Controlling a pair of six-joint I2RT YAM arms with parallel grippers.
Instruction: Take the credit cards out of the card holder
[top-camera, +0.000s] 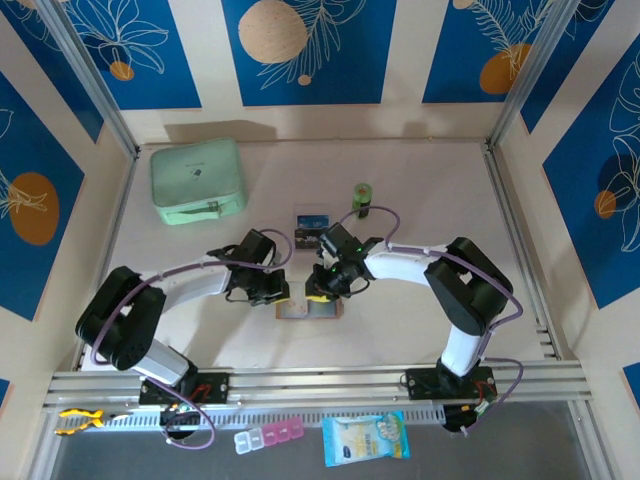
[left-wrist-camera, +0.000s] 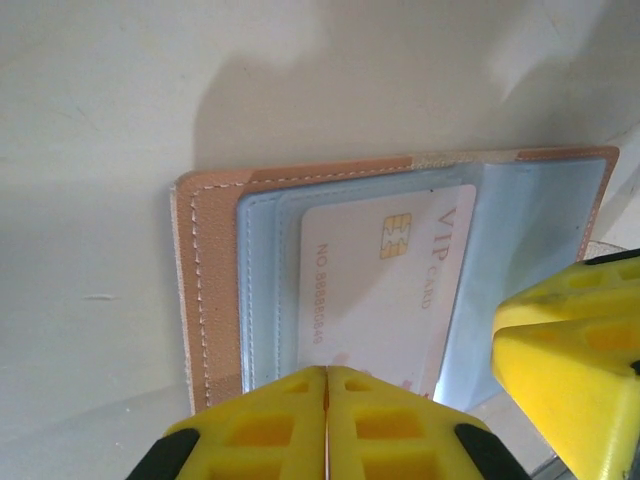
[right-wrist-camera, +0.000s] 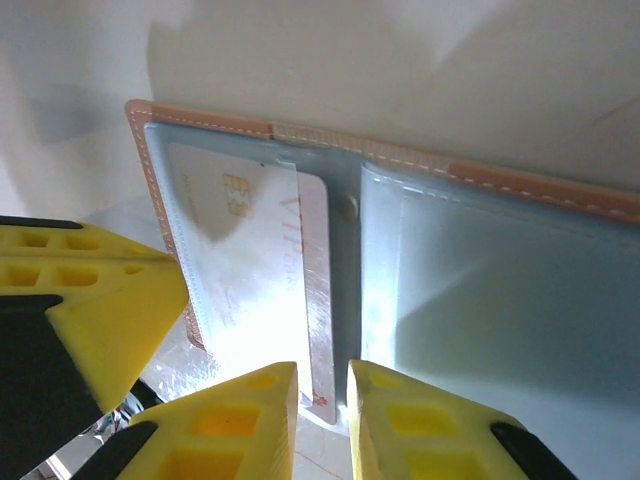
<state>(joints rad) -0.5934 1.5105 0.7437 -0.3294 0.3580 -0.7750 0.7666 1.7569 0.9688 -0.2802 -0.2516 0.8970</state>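
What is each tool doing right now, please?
Left tool: shut at the card holder; grip unclear.
Right tool: slightly open around the credit card.

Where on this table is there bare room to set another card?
Free: between mint case and green cylinder; right of the cylinder to the wall. Crowded: the middle, where left pincer and right pincer meet over the card holder.
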